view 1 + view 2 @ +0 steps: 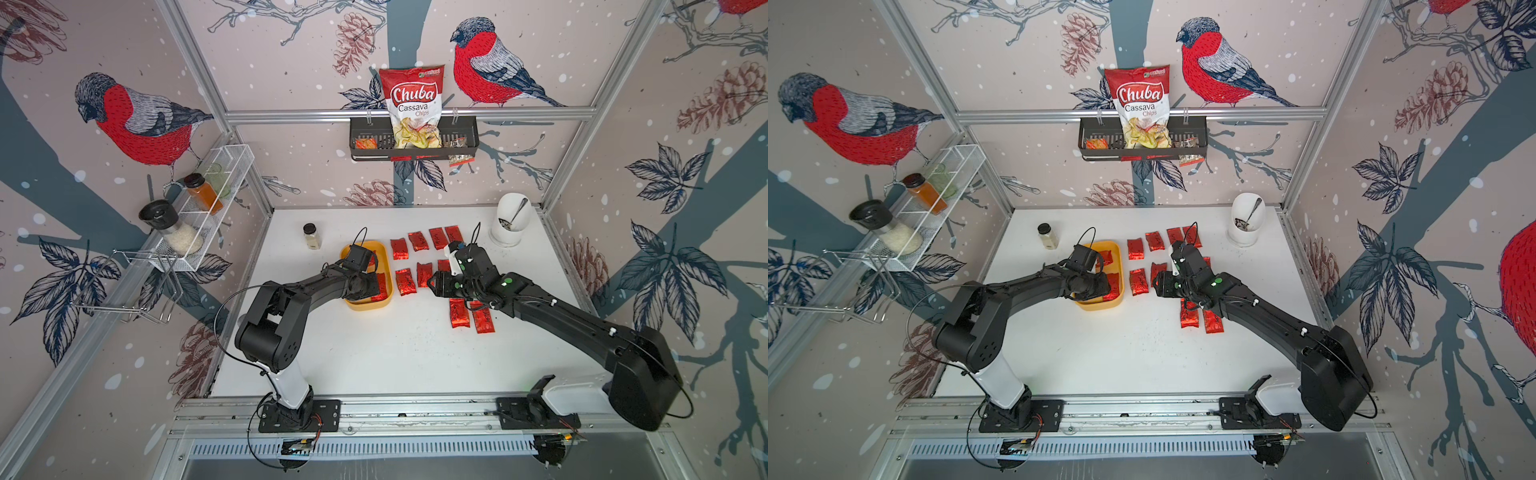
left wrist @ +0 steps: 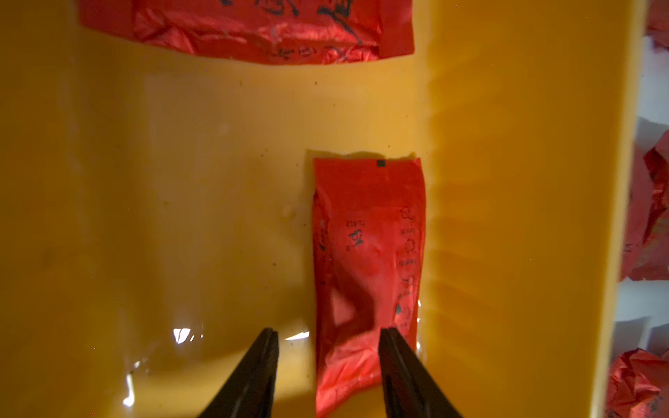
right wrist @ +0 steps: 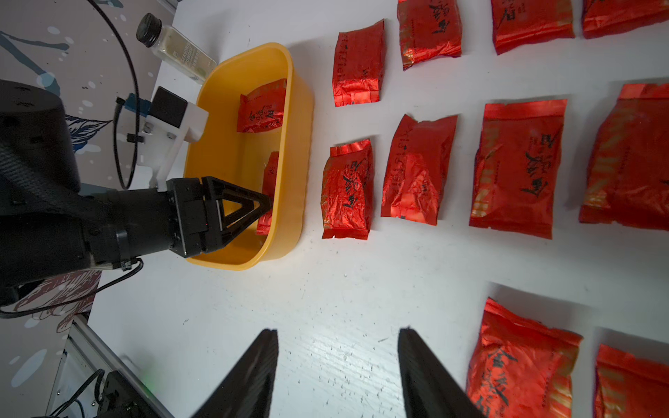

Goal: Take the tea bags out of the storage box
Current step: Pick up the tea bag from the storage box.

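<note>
Chuba Cassava Chips bag (image 1: 413, 104); tea bags (image 3: 517, 166) bear possibly Chinese script.

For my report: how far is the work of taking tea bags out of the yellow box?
Done: ten tea bags lie on the table. In hand: the open left claw is down at one bag in the storage box. Left: that bag and a second bag. The right claw is open, empty.

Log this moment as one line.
left gripper: open, down in storage box, over tea bag lying along wall | second tea bag: in box, untouched | right gripper: open, empty, over table
</note>
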Robot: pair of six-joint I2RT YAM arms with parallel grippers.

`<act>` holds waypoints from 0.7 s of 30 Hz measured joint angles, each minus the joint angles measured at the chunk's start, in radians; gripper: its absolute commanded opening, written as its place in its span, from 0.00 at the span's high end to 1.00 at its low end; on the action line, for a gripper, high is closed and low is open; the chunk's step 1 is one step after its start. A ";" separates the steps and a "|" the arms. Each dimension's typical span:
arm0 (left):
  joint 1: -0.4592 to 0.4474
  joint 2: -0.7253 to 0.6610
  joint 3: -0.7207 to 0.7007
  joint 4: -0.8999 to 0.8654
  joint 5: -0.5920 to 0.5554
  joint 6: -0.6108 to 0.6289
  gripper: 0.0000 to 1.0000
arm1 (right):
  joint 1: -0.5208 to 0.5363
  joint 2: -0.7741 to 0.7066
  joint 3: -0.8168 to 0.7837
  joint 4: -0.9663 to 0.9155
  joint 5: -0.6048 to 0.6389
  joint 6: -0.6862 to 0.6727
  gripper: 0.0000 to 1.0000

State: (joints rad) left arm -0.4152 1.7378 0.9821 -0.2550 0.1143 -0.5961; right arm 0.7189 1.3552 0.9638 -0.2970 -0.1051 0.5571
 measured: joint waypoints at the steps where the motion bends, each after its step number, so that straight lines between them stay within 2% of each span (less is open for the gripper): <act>1: 0.000 0.006 0.000 0.008 0.006 -0.002 0.60 | 0.000 0.001 -0.001 0.003 0.000 -0.002 0.42; 5: 0.000 0.012 0.000 0.036 0.031 -0.010 0.76 | -0.003 0.005 -0.008 0.007 0.000 -0.006 0.42; 9: 0.000 0.012 0.000 0.048 0.046 -0.027 1.00 | -0.013 0.008 -0.018 0.008 0.000 -0.008 0.42; 14: 0.009 -0.007 0.000 0.058 0.063 -0.035 1.00 | -0.023 0.007 -0.022 0.008 -0.001 -0.008 0.42; 21: 0.041 -0.121 0.002 0.049 0.066 -0.036 1.00 | -0.027 -0.001 -0.022 0.008 -0.005 -0.009 0.42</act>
State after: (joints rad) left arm -0.3740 1.6173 0.9836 -0.2058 0.1802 -0.6319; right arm 0.6922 1.3544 0.9421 -0.2890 -0.1104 0.5484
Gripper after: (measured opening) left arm 0.065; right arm 0.578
